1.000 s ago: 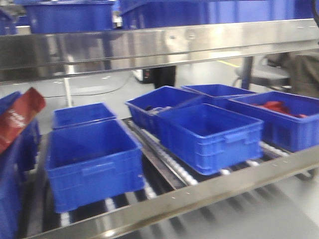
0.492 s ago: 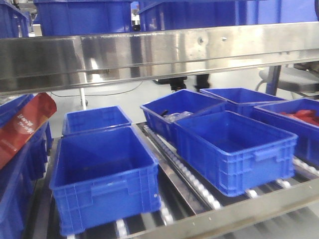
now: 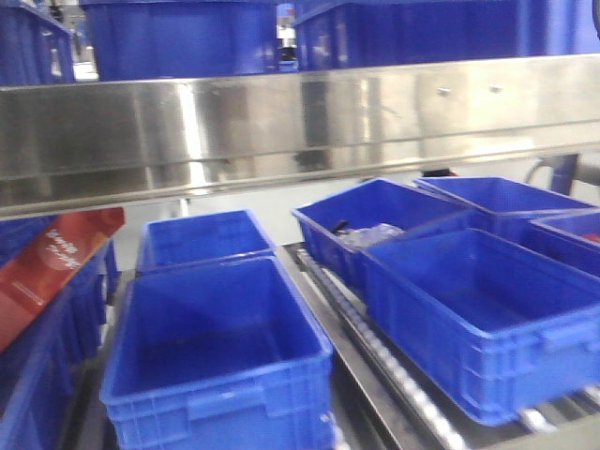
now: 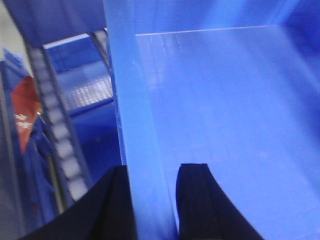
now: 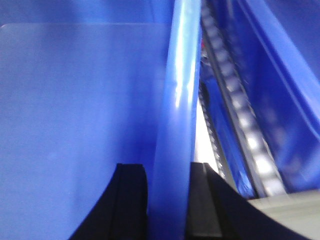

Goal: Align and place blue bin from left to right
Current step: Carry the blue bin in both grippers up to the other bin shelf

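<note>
Clamped on the left wall of the blue bin (image 3: 225,398) with the left end effector (image 4: 152,197), one finger either side. Gripped likewise on the right wall with the right end effector (image 5: 167,192). Held up at the roller shelf (image 3: 380,354).

blue bin (image 3: 169,417): smooth glossy plastic | shelf beam (image 3: 300,122): brushed shiny metal | red pouch (image 3: 52,272): glossy surface
</note>
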`<state>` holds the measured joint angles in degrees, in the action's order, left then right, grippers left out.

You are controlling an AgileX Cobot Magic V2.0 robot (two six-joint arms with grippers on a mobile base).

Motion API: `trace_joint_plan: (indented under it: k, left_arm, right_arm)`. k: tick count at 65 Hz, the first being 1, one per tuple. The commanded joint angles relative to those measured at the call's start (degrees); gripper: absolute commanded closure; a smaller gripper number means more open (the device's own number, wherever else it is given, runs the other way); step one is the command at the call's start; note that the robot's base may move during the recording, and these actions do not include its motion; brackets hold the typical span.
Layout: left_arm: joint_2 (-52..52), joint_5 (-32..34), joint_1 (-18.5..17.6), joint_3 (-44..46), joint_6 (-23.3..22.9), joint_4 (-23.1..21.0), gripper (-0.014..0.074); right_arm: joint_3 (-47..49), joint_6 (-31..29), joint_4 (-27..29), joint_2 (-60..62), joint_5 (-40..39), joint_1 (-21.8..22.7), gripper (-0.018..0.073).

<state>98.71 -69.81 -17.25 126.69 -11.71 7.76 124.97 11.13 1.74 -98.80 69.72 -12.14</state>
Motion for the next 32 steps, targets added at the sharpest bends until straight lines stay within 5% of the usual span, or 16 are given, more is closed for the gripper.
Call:
trace_joint_plan:
  k: [1, 32]
  left_arm:
    - [-1.82, 3.81, 0.3, 0.91, 1.02, 1.8, 0.0615]
    - [-1.82, 3.81, 0.3, 0.91, 1.02, 1.8, 0.0615]
  right_arm:
    - [1.16, -1.31, -3.13, 1.04, -5.9, 0.61, 0.0634]
    - [1.16, -1.31, -3.13, 1.04, -5.9, 0.61, 0.0634]
